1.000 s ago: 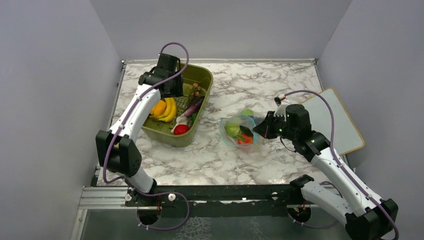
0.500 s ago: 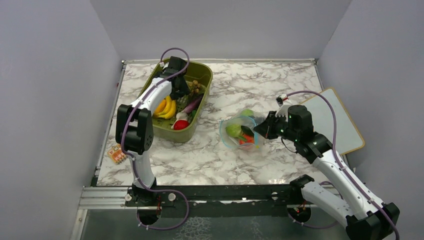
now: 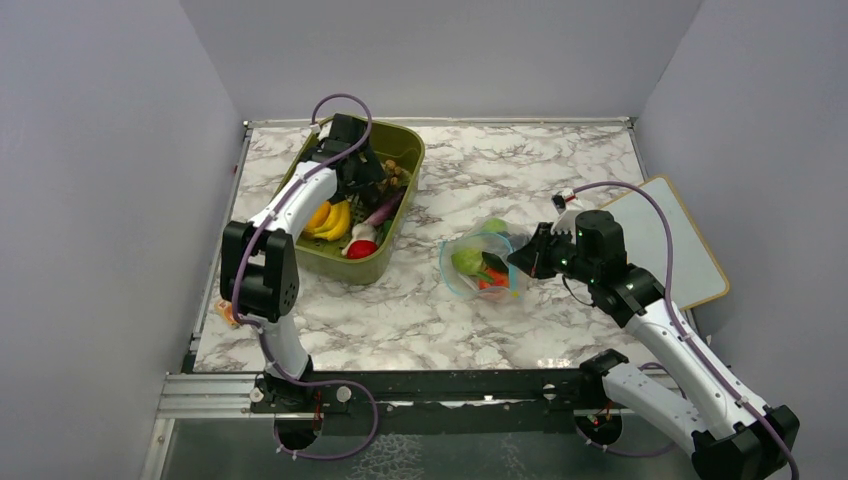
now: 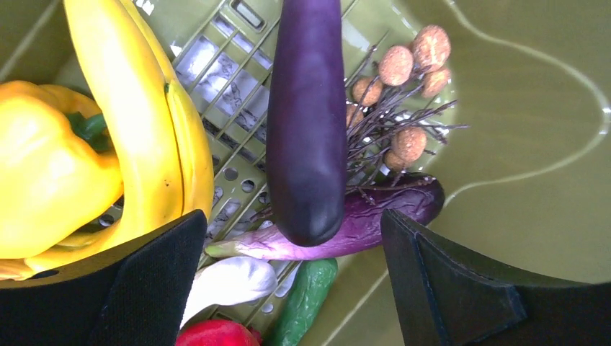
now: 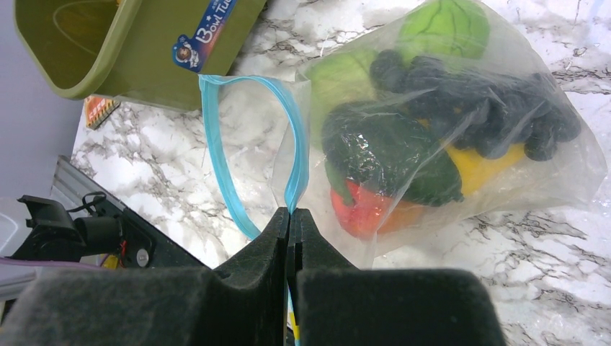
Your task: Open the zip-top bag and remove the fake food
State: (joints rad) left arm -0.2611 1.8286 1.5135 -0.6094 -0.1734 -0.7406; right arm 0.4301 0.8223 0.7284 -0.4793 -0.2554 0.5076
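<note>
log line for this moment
left gripper open above green bin | right gripper shut on zip-top bag mouth | fake food inside bag

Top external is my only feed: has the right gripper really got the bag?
Observer: Yes. In the right wrist view the right gripper is shut on the zipper strip of the bag.
Operator: Is the mouth open?
Observer: Yes, the strip's two sides stand apart in a loop.
Operator: And the left gripper?
Observer: The left gripper is open over the bin. An eggplant shows between its fingers, touching neither.
</note>
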